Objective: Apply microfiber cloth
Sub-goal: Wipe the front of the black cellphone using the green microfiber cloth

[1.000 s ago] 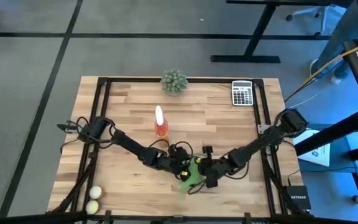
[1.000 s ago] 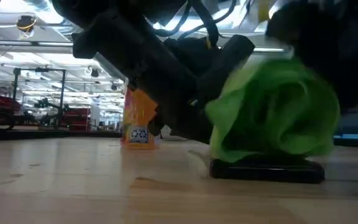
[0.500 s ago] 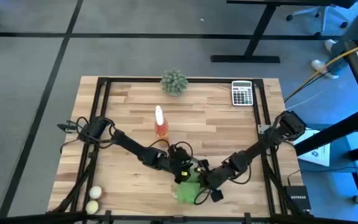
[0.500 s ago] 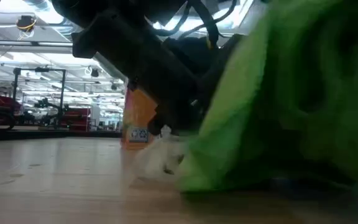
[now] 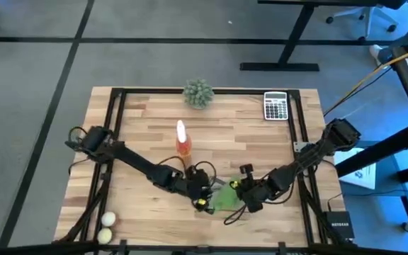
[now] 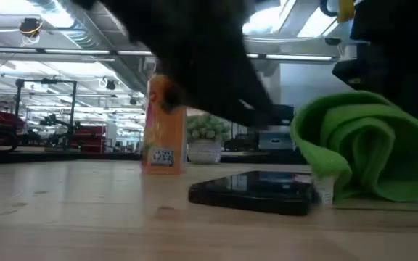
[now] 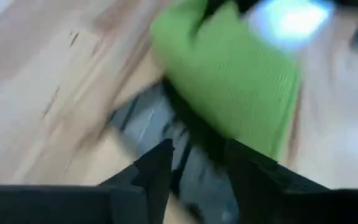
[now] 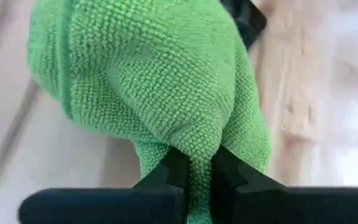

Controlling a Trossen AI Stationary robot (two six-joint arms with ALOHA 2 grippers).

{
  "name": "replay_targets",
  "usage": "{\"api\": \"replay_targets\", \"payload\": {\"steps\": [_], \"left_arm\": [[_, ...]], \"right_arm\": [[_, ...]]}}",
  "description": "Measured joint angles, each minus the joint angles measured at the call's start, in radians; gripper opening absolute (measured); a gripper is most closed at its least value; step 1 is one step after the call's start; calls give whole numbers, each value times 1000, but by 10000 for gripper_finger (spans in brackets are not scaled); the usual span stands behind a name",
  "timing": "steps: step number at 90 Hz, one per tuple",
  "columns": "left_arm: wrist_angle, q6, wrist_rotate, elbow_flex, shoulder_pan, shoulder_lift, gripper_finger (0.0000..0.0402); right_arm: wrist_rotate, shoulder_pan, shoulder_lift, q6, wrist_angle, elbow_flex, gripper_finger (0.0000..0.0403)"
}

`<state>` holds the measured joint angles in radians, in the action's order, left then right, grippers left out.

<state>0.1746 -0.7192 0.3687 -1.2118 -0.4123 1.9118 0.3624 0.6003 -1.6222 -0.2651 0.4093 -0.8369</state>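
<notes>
The bright green microfiber cloth (image 5: 225, 199) sits bunched near the table's front middle, with my right gripper (image 5: 241, 197) shut on it. In the low view the cloth (image 6: 361, 148) rests on the table and against one end of a flat black phone (image 6: 256, 194). My left gripper (image 5: 202, 202) is just left of the cloth. In the blurred left wrist view its fingers (image 7: 160, 167) are apart over the phone (image 7: 145, 124), with the cloth (image 7: 229, 74) beyond. Whether they touch the phone, I cannot tell. My right gripper pinches a gathered fold of the cloth (image 8: 194, 149) between its two fingers, several layers bunched together. The fingers come slanting down from the table's right side. The rest of the cloth (image 8: 148, 68) bulges out past the fingertips and lies slack on the table.
An orange spray bottle (image 5: 183, 140) stands upright behind the grippers. A fuzzy plant ball (image 5: 198, 93) and a calculator (image 5: 275, 106) are at the far edge. Two pale balls (image 5: 106, 227) lie at the near left corner.
My right gripper has swept the cloth toward the table's near edge, then back toward the right. The cloth covered the phone a second ago and now sits beside its end, leaving the phone's top bare. My left gripper has shifted slightly toward the near edge.
</notes>
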Motion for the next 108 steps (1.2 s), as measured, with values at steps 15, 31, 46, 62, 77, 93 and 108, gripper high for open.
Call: {"api": "replay_targets", "payload": {"steps": [15, 31, 46, 62, 77, 93, 108], "left_arm": [[94, -84, -4, 19, -51, 9, 131], [-75, -117, -33, 50, -85, 83, 131], [-312, -94, -71, 46, -82, 164, 131], [-317, -92, -121, 47, -65, 152, 131], [-286, -54, -102, 49, -59, 60, 131], [-201, 27, 122, 48, -46, 4, 131], [-222, 44, 130, 47, 10, 25, 131]], "right_arm": [[39, -21, -1, -3, -131, 68, 10], [72, -63, -2, 12, -221, 89, 10], [73, -114, -11, 69, -293, 89, 10], [75, -131, 56, 106, -174, 41, 10], [-4, -106, 167, 82, -127, -2, 10], [-76, -58, 196, 82, -180, 2, 10], [-132, -23, 141, 117, -313, 38, 10]]}}
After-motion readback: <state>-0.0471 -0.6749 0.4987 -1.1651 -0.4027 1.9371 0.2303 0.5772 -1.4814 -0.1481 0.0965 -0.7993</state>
